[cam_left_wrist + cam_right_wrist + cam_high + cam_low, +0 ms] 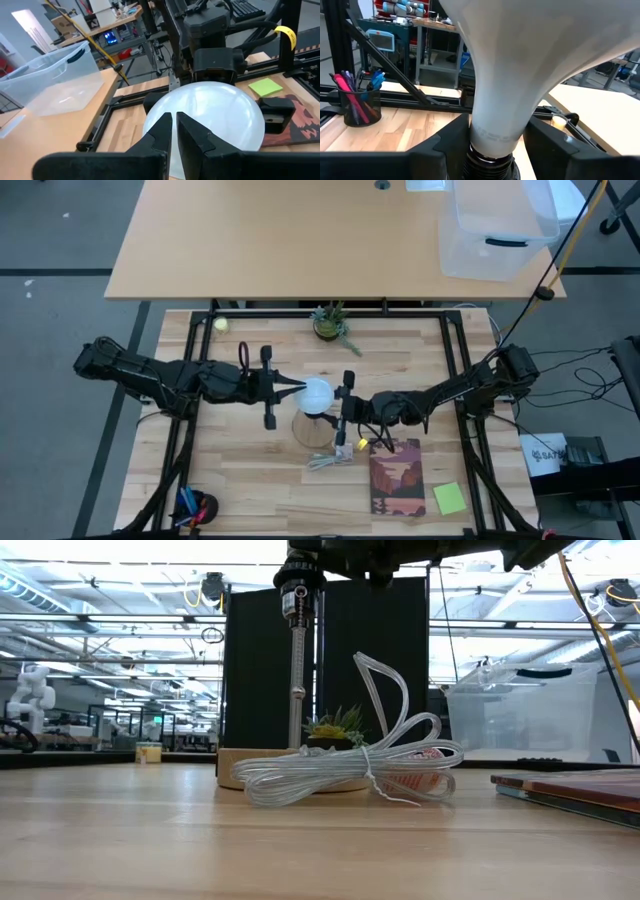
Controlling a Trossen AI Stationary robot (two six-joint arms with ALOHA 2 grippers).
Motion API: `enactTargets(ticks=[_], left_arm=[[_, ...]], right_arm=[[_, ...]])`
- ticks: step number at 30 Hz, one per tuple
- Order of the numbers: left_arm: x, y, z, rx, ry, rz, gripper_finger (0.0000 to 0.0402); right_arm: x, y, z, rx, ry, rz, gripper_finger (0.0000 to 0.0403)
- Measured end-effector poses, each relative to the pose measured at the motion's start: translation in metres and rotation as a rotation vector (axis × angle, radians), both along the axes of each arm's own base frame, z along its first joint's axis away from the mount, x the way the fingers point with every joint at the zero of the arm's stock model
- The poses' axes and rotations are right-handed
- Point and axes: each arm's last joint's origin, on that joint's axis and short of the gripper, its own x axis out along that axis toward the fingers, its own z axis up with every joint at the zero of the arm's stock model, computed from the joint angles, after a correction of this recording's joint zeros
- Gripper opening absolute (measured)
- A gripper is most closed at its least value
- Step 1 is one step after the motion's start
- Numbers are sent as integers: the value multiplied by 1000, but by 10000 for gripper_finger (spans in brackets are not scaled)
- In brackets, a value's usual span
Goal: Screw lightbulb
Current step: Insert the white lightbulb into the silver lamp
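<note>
The white lightbulb (317, 393) stands upright with its globe on top. Its silvery screw end (487, 157) is at the mouth of a black socket (297, 588), which tops a thin metal rod on a round wooden disc (240, 773). My left gripper (299, 388) is shut, with its tips at the globe's left side (210, 115). My right gripper (334, 412) comes from the right below the globe and is shut on the bulb's neck. The low view does not show the bulb. My left gripper has its shut fingertips (165, 131) against the globe's side (200, 107). It comes level from the table's left. My right gripper pinches the bulb's pale cone neck (497, 127) between its two fingers (451, 142), just above the screw end. It comes level from the table's right, and the bulb stands upright over the socket.
A coil of clear cable (330, 461) lies by the disc. A book (397, 477) and a green note (449, 498) lie at the near right, and a pen cup (195, 507) at the near left. A potted plant (330, 323) and a small yellow cup (220, 324) are at the far edge.
</note>
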Motion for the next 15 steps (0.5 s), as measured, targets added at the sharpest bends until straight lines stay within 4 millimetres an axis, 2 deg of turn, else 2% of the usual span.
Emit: enactTargets(ticks=[7,15], left_arm=[[0,-3,0,-5,-3,-33,33],[-1,-10,1,21,-13,-64,33]], right_arm=[[0,0,0,16,-5,-16,147],[0,0,1,20,-3,-19,147]])
